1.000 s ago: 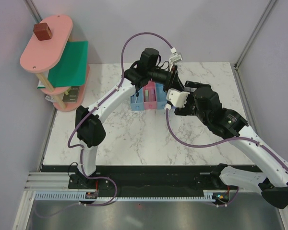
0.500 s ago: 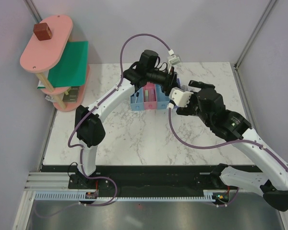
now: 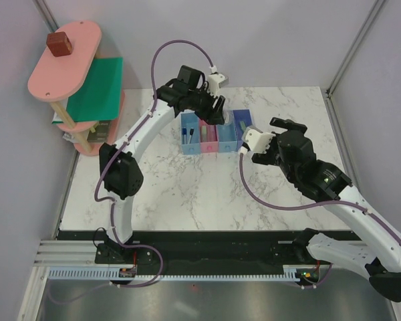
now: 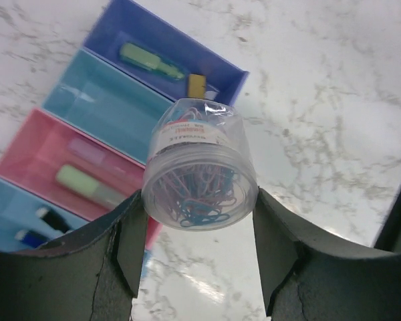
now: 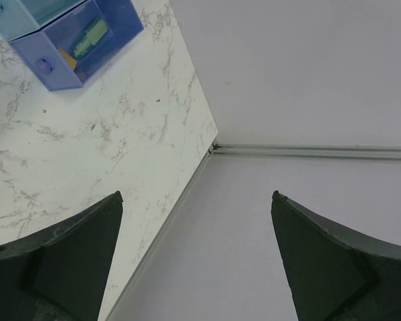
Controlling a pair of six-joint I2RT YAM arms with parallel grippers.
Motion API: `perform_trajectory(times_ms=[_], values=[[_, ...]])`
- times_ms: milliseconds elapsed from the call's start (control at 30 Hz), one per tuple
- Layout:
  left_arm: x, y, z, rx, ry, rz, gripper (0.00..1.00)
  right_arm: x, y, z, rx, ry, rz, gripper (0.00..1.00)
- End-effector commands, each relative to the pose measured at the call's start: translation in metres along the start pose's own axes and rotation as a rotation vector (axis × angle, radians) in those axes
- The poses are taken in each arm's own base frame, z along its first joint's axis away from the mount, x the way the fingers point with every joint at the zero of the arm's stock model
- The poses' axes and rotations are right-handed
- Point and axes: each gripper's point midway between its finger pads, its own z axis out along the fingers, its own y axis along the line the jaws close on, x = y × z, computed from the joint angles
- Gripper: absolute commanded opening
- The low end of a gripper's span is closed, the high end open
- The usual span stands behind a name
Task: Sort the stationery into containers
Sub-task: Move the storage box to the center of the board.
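The left tool [image 4: 200,227] grips a clear tub [image 4: 199,174] of pink and blue paper clips, its 2 fingers [image 4: 130,247] pressed against opposite sides of the round wall. The tub hangs over the row of 4 joined bins on the marble table [image 3: 187,187]. In the wrist view it sits in front of the ends of the light blue bin [image 4: 100,100] and the purple-blue bin [image 4: 174,43].

The purple-blue bin, at the right end of the row, holds a green piece [image 4: 147,59] and a tiny tan block [image 4: 197,85] just beside it. The pink bin [image 4: 33,150] holds a pink-lilac bar [image 4: 87,148] and a mint-green piece [image 4: 87,184] lying side by side along its length. In the blue bin [image 4: 7,200], at the left end, the dark caps of 2 markers [image 4: 50,215] show at the edge of the wrist view.

The right tool [image 5: 200,254] is spread wide with nothing between its fingers. In the overhead view it sits to the right of the bins, near but apart from them. Its own camera looks past the purple-blue bin's corner to the table edge and the grey wall.

At the far left of the table stands a pink-and-green tiered shelf [image 3: 77,73], with a brown cube [image 3: 59,43] on its top tier.
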Motion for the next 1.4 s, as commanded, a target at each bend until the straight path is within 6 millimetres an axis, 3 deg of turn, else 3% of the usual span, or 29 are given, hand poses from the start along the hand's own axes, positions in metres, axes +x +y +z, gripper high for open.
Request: perform_trajectory(times_ms=[0, 200, 433, 533, 700, 900, 1067, 1367], values=[[-0.014, 0.029, -0.011, -0.177, 0.054, 0.249, 0.02, 0.006, -0.003, 0.0, 0.035, 0.026, 0.019, 0.98], [-0.007, 0.063, -0.001, -0.372, 0.206, 0.542, 0.02, 0.012, 0.003, 0.0, 0.028, 0.037, 0.002, 0.98], [0.007, 0.074, 0.025, -0.394, 0.337, 0.773, 0.02, 0.018, 0.01, -0.003, 0.021, 0.036, 0.001, 0.98], [0.004, 0.073, 0.034, -0.39, 0.349, 0.846, 0.02, 0.023, 0.014, -0.005, 0.021, 0.04, -0.001, 0.98], [-0.017, 0.067, 0.047, -0.407, 0.313, 0.947, 0.02, 0.027, 0.018, -0.006, 0.02, 0.043, 0.007, 0.98], [-0.018, 0.055, 0.062, -0.375, 0.311, 1.024, 0.02, 0.032, 0.024, -0.009, 0.015, 0.037, 0.006, 0.98], [-0.011, 0.05, 0.076, -0.325, 0.315, 1.067, 0.02, 0.032, 0.025, -0.01, 0.013, 0.027, 0.014, 0.98], [0.021, 0.033, 0.084, -0.158, 0.342, 1.093, 0.02, 0.035, 0.026, -0.014, 0.019, 0.022, 0.039, 0.98]])
